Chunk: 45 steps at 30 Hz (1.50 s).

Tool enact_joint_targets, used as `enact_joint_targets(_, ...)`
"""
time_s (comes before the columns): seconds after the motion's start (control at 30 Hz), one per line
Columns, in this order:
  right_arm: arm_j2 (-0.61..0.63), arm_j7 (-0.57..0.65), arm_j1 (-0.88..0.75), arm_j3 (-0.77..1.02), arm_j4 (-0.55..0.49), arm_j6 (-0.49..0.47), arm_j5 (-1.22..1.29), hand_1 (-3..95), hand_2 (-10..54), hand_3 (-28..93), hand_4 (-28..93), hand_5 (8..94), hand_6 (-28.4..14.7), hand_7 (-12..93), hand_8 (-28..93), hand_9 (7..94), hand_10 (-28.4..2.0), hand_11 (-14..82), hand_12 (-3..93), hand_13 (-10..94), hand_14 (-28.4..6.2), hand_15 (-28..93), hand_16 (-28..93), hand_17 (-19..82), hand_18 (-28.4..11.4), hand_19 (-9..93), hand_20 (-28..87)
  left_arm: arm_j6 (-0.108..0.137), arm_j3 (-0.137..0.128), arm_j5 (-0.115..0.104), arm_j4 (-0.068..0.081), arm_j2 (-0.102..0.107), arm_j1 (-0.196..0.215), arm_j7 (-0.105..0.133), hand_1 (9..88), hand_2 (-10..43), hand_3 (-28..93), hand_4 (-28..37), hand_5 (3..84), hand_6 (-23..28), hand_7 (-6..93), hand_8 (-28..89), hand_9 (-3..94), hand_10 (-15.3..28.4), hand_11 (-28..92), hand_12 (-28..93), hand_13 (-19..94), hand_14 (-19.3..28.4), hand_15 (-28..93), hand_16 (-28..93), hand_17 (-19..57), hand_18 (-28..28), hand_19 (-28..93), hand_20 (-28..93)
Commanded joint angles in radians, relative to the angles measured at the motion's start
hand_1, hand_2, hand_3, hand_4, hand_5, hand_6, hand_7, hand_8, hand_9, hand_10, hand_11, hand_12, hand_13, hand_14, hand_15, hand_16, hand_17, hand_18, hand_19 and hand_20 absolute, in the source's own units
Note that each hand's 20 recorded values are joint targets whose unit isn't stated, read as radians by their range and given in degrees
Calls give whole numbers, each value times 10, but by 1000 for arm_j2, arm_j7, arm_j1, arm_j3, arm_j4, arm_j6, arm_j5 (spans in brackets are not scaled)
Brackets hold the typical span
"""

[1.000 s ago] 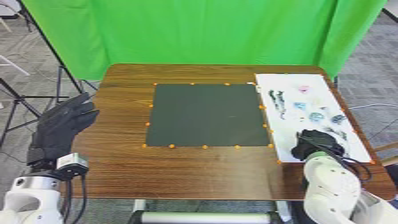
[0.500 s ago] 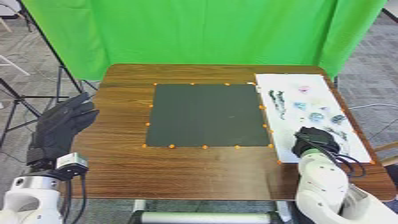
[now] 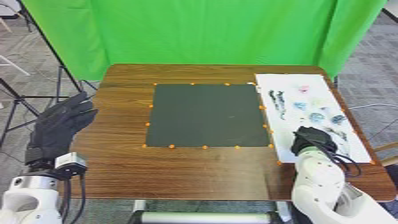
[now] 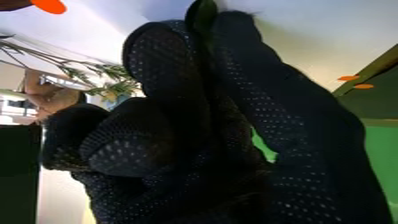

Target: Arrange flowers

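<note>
My left hand [image 3: 60, 120] is beyond the table's left edge, its fingers mostly straight. My right hand [image 3: 313, 139] is over the lower left part of the white sheet [image 3: 302, 82]. In the right wrist view, my right hand [image 4: 178, 125] has several fingers curled and pinches a dark green leaf [image 4: 202, 14] near its fingertips. On the sheet lie a pink flower [image 3: 304, 89], blue flowers [image 3: 316, 117] and dark stems [image 3: 280, 105]. A leafy sprig [image 4: 89, 70] shows beside the glove in the right wrist view. The dark square mat [image 3: 209, 115] lies at the table's middle.
Orange dots line the mat and the sheet's left edge. Brown table [image 3: 195, 172] surrounds both, and a green curtain [image 3: 213, 32] hangs behind it. A chair [image 3: 387, 147] stands past the right edge, near my right arm.
My right hand has shifted slightly left and away from the table's front edge, and its forearm has swung left. The left arm is nearly still.
</note>
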Motion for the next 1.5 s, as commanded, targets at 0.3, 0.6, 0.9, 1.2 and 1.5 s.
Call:
enact_joint_targets(0.3, 50, -109, -122, -39, 70, 170, 96, 541, -95, 756, -263, 871, -39, 228, 281, 888, -128, 458, 304, 862, -54, 725, 284, 543, -238, 932, 316, 10, 10, -14, 4, 15, 10, 46, 252, 60, 813, -178, 411, 106, 116, -91, 349, 205, 314, 72, 224, 276, 606, -161, -90, 238, 625, -32)
enact_joint_targets(0.6, 106, -131, -109, -25, 23, 283, 95, 536, -95, 779, -248, 854, -45, 256, 296, 870, -131, 475, 322, 852, -58, 739, 295, 539, -236, 932, 337, 14, 9, -19, 4, 26, 20, 57, 251, 61, 812, -184, 411, 107, 114, -90, 349, 205, 314, 71, 224, 276, 606, -161, -90, 239, 625, -32)
enact_joint_targets(0.9, 177, -147, -50, -17, -35, 366, 84, 533, -95, 783, -241, 849, -46, 274, 288, 867, -131, 486, 324, 847, -61, 753, 297, 541, -234, 932, 351, 17, 5, -18, 0, 27, 24, 60, 249, 62, 810, -185, 411, 107, 115, -90, 349, 206, 313, 71, 224, 276, 606, -161, -90, 239, 625, -32)
enact_joint_targets(1.2, 206, -163, 18, -9, -70, 382, 75, 532, -95, 785, -237, 848, -46, 282, 284, 866, -131, 493, 324, 844, -63, 763, 297, 543, -233, 932, 364, 32, 10, -31, -1, 46, 28, 71, 249, 62, 809, -187, 411, 107, 115, -90, 349, 207, 312, 72, 224, 276, 606, -161, -90, 238, 625, -33)
enact_joint_targets(1.5, 149, -219, 150, -86, -90, 358, 76, 530, -95, 785, -235, 848, -46, 284, 283, 866, -130, 497, 324, 842, -63, 768, 296, 544, -232, 932, 372, 33, -6, -25, -8, 40, 39, 62, 249, 62, 808, -189, 411, 107, 114, -90, 349, 206, 313, 72, 224, 276, 606, -160, -90, 238, 625, -32)
